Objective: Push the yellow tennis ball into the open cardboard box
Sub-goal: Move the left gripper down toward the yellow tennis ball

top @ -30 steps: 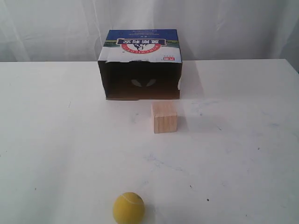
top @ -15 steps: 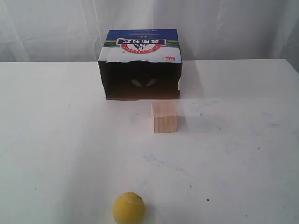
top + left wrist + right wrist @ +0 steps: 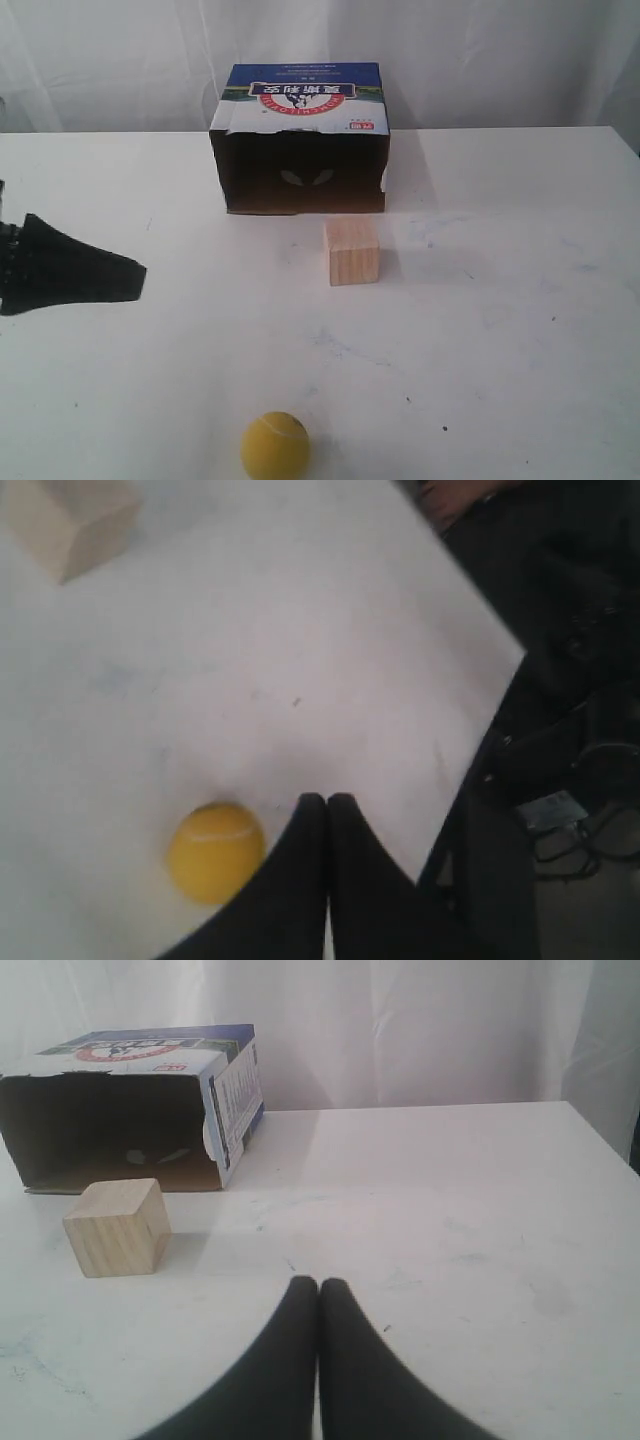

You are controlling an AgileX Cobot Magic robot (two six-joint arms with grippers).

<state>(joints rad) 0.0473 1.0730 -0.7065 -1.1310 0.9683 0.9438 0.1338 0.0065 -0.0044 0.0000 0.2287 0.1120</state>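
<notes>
The yellow tennis ball (image 3: 275,445) rests near the table's front edge and also shows in the left wrist view as the yellow tennis ball (image 3: 214,851). The open cardboard box (image 3: 300,140) stands at the back, blue printed top up, its dark hollow front facing the ball; the right wrist view shows the cardboard box (image 3: 130,1110) too. My left gripper (image 3: 140,277) comes in from the left edge, shut and empty, well left of the ball and farther back; its tips (image 3: 327,800) sit pressed together. My right gripper (image 3: 319,1283) is shut and empty, outside the exterior view.
A pale wooden cube (image 3: 352,251) stands just in front of the box's right half, between box and ball; it also appears as the wooden cube (image 3: 118,1227) and the cube (image 3: 70,520). The table's edge (image 3: 470,730) drops to dark clutter.
My left gripper has entered the exterior view from the left edge; before it was out of sight. Ball, cube and box have not moved.
</notes>
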